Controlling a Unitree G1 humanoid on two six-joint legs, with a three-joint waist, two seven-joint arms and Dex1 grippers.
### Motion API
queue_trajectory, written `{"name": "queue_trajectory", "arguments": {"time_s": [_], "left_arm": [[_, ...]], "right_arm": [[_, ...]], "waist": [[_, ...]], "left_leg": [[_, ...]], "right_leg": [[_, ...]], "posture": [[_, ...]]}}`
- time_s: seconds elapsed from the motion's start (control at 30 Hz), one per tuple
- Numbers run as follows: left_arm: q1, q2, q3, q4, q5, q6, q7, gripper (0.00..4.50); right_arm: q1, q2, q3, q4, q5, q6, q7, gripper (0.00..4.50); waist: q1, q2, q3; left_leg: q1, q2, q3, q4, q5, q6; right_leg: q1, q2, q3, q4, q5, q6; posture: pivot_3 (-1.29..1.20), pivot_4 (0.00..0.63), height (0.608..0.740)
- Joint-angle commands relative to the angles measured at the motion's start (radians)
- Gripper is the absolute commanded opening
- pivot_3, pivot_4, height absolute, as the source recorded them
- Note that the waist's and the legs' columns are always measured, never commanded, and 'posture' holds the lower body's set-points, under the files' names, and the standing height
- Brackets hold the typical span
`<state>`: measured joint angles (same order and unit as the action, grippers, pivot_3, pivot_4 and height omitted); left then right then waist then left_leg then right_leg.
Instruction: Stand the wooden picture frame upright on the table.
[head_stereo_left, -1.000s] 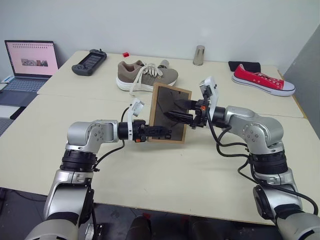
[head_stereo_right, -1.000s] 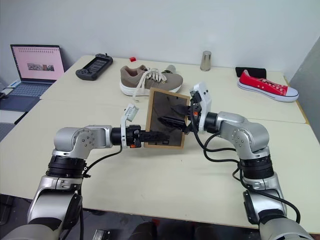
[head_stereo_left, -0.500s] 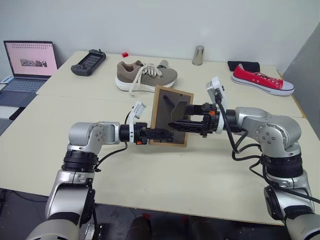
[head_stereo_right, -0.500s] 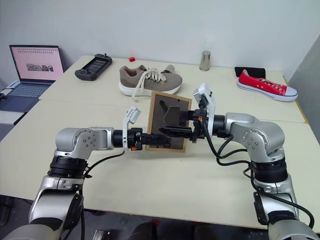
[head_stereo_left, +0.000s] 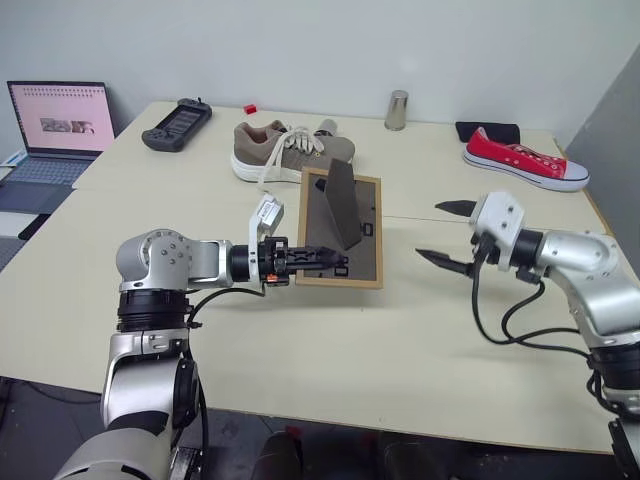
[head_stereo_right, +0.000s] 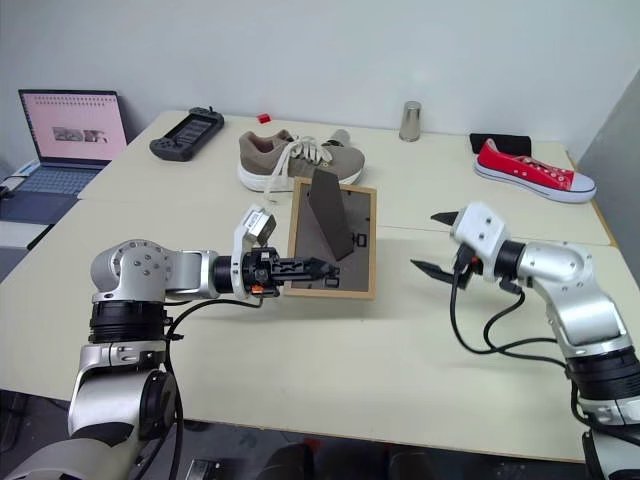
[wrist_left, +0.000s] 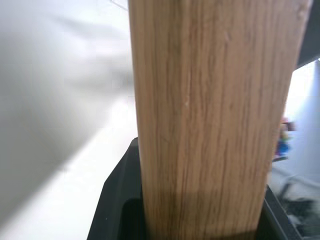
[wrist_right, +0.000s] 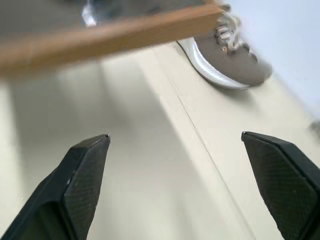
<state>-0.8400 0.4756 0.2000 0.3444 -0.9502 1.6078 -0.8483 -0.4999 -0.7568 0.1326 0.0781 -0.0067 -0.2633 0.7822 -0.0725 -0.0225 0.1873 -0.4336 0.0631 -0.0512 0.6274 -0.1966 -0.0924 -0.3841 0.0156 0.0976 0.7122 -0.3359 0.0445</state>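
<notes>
A: What's the biggest thing?

B: The table (head_stereo_left: 330, 340), pale cream, carrying everything. A laptop (head_stereo_left: 55, 135) sits off its far left corner.

A: And on it?

B: Along the far edge, a red sneaker (head_stereo_left: 525, 160) toward the right corner, a tan sneaker (head_stereo_left: 290, 152) near the middle, a black game controller (head_stereo_left: 177, 124) toward the left, and a metal cup (head_stereo_left: 397, 110) between the two shoes.

A: Where's the wooden picture frame (head_stereo_left: 340, 232)?

B: Around the middle of the table, just in front of the tan sneaker, with its dark brown back facing us and the stand (head_stereo_left: 341, 203) folded out from it. I can't tell whether its lower edge touches the table.

A: Who has it?

B: The left tool (head_stereo_left: 318, 261) is clenched on the frame's lower left edge. The right tool (head_stereo_left: 442, 232) is released, fingers spread wide, apart from the frame on its right.
</notes>
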Motion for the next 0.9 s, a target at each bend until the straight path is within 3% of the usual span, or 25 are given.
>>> {"name": "queue_trajectory", "arguments": {"time_s": [0.03, 0.27, 0.57, 0.77, 0.9], "left_arm": [[-0.018, 0.035, -0.041, 0.064, -0.264, 0.007, 0.1, 1.2], [0.028, 0.065, -0.123, 0.06, -0.556, 0.007, 0.309, 1.2], [0.066, 0.05, -0.117, 0.06, -0.761, 0.002, 0.533, 1.2], [0.122, 0.05, -0.132, 0.024, -0.862, -0.05, 0.635, 1.2], [0.14, 0.044, -0.136, 0.003, -0.927, -0.113, 0.7, 1.2]], "right_arm": [[-0.074, 0.025, 0.038, 0.177, -0.325, -0.534, -0.277, 4.49], [-0.25, 0.082, 0.09, 0.423, -0.622, -0.805, -0.597, 4.49], [-0.363, 0.152, 0.189, 0.515, -0.811, -0.876, -0.783, 4.49], [-0.383, 0.143, 0.223, 0.553, -0.865, -0.885, -0.853, 3.35], [-0.391, 0.141, 0.23, 0.551, -0.869, -0.888, -0.888, 2.35]], "waist": [[-0.005, 0.0, 0.0], [-0.01, 0.0, 0.0], [-0.009, 0.0, 0.0], [-0.009, 0.0, 0.0], [-0.009, 0.0, 0.0]], "left_leg": [[0.0, 0.0, 0.0, 0.0, 0.0, 0.0], [0.001, 0.0, -0.001, 0.001, 0.002, -0.003], [0.001, -0.001, -0.002, 0.001, 0.002, -0.004], [0.003, -0.002, -0.003, 0.002, 0.002, -0.004], [0.003, -0.002, -0.003, 0.002, 0.003, -0.004]], "right_leg": [[0.0, 0.0, 0.0, 0.001, 0.0, 0.0], [0.0, -0.001, 0.0, 0.004, 0.0, -0.001], [0.002, -0.002, -0.001, 0.004, 0.0, -0.001], [0.005, -0.002, -0.001, 0.003, 0.0, -0.001], [0.005, -0.003, -0.001, 0.004, 0.0, -0.001]], "posture": [[0.0, 0.15, 0.74], [0.0, 0.15, 0.74], [0.0, 0.15, 0.74], [0.0, 0.15, 0.74], [0.0, 0.15, 0.74]]}}
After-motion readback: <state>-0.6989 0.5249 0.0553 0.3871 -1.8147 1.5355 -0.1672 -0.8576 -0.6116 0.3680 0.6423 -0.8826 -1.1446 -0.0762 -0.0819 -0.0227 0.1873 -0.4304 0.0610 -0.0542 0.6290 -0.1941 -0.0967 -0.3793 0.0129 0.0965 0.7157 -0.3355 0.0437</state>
